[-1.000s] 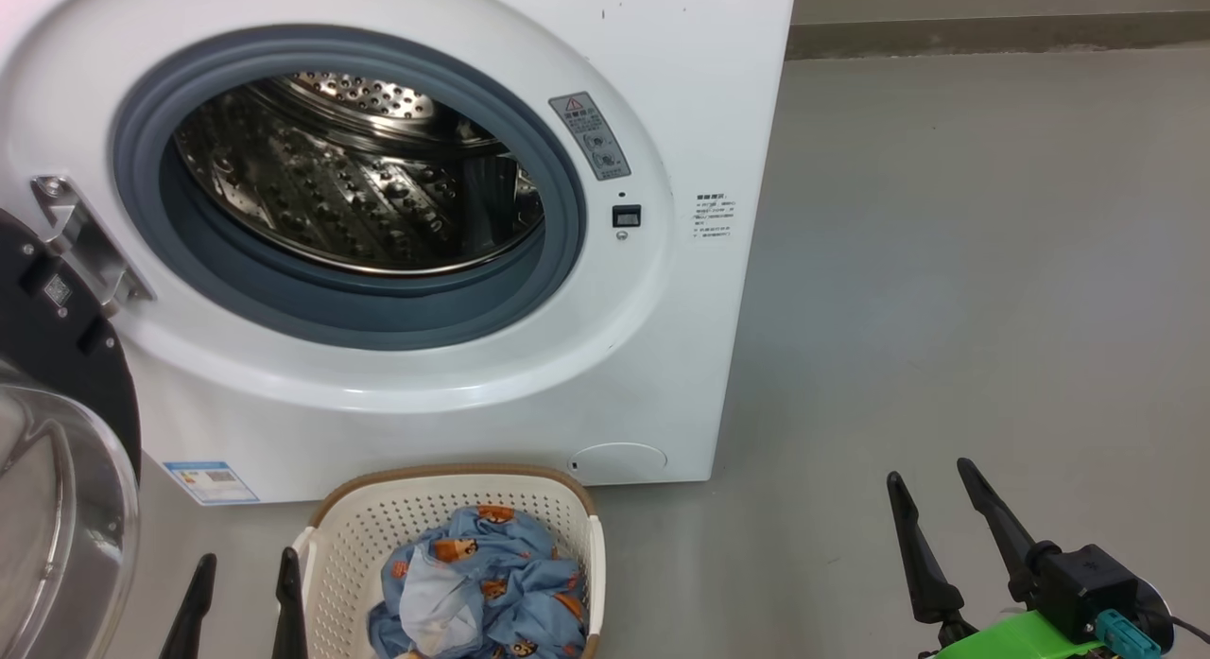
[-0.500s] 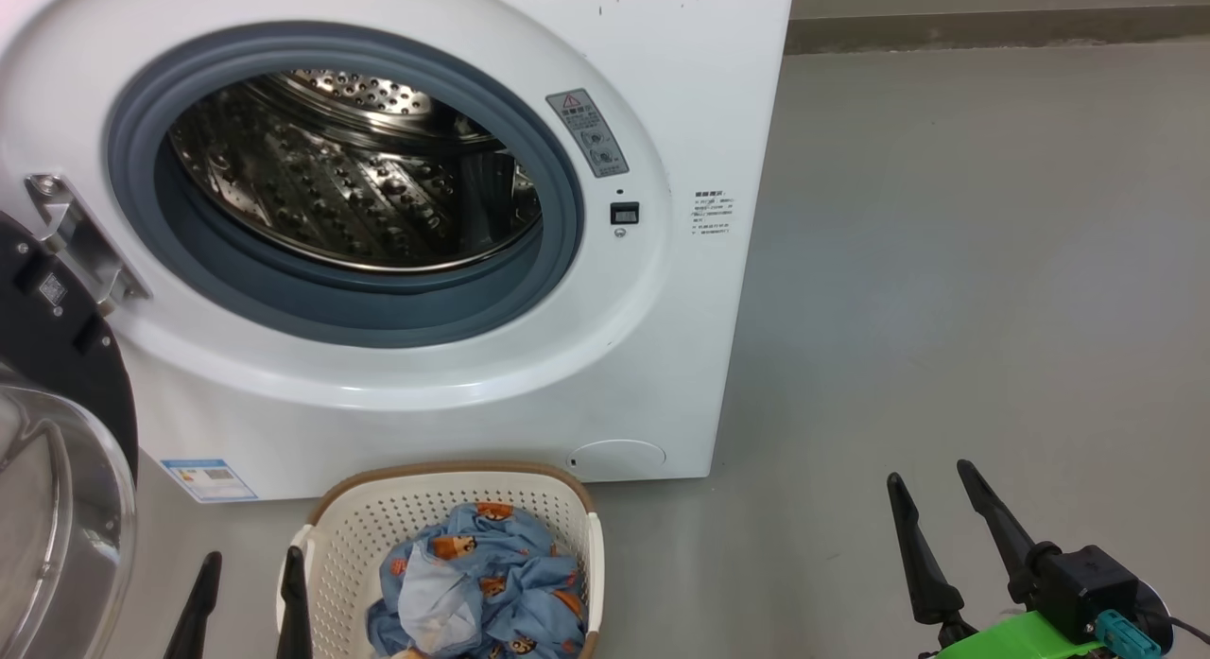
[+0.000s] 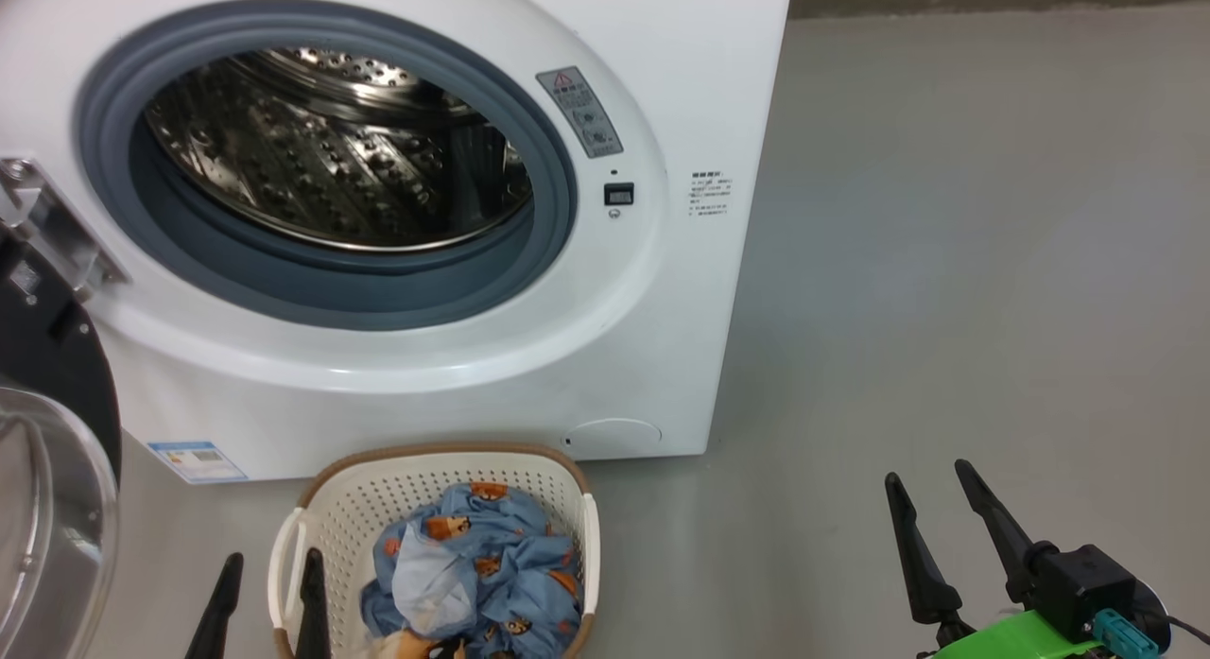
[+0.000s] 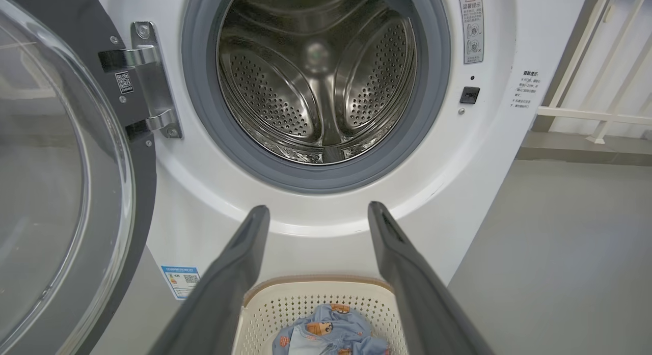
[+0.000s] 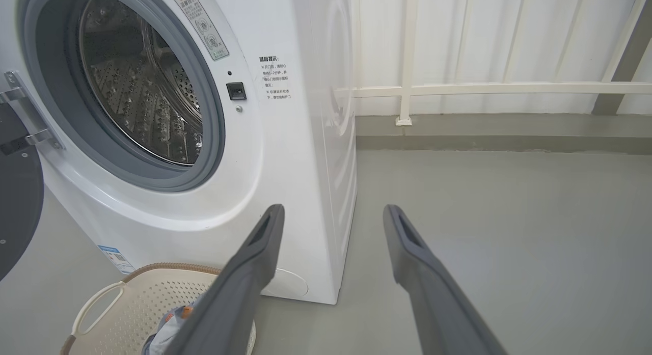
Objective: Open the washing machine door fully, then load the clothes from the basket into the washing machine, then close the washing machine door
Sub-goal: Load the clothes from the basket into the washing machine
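Observation:
The white washing machine point(image 3: 662, 309) stands with its steel drum point(image 3: 331, 158) exposed. The washing machine door point(image 3: 43, 508) hangs swung out at the left on a metal hinge point(image 4: 153, 85). On the floor in front sits the cream basket point(image 3: 397, 494) holding the blue bear-print clothes point(image 3: 473, 564). My left gripper point(image 3: 271, 557) is open at the basket's left edge, one finger over its left wall. In the left wrist view the left gripper point(image 4: 318, 208) points at the drum, above the basket point(image 4: 316, 283). My right gripper point(image 3: 928, 473) is open and empty over bare floor to the right.
Grey floor point(image 3: 945, 262) stretches right of the machine. A white railing point(image 5: 484, 87) and a low kerb point(image 5: 484, 136) run along the back wall. The open door's black rim point(image 4: 127, 192) juts out on the left side.
The head camera has shifted, so machine and basket sit higher and further left in the picture. My left fingertips now overlap the basket's left wall. Both grippers stay open.

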Available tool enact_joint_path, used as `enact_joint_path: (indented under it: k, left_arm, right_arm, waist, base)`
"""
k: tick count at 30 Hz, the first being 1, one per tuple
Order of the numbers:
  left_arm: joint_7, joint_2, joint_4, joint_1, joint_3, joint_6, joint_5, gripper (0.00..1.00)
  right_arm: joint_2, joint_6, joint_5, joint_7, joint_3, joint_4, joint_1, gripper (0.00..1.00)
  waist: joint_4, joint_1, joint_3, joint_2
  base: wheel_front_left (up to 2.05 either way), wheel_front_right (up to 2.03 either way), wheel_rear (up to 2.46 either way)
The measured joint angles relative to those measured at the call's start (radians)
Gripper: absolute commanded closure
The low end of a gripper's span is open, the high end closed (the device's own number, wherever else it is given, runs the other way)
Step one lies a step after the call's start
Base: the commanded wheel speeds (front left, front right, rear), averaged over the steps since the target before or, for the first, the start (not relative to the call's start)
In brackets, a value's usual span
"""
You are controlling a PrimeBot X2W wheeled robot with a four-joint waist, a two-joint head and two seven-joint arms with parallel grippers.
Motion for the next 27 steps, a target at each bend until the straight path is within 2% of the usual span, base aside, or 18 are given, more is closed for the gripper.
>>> enact_joint_path:
  k: [11, 19, 27]
  left_arm:
    - [0.0, 0.0, 0.068, -0.083, -0.019, -0.001, -0.048, 0.0]
    - [0.001, 0.0, 0.19, -0.188, -0.064, -0.035, -0.087, 0.0]
    - [0.001, 0.057, 0.32, -0.318, -0.12, -0.043, -0.127, 0.0]
  right_arm:
    - [0.0, 0.0, 0.001, -0.001, 0.007, 0.003, -0.051, 0.0]
    - [-0.001, 0.0, 0.001, -0.001, 0.017, 0.001, -0.101, 0.0]
    - [-0.001, 0.0, 0.008, -0.001, 0.031, -0.018, -0.154, 0.0]
  waist:
    - [-0.023, 0.0, 0.108, 0.0]
    - [-0.053, 0.0, 0.205, 0.0]
    - [-0.099, 0.0, 0.306, 0.0]
  base:
    - [0.0, 0.0, 0.0]
    - [0.0, 0.0, 0.0]
    - [0.0, 0.0, 0.0]
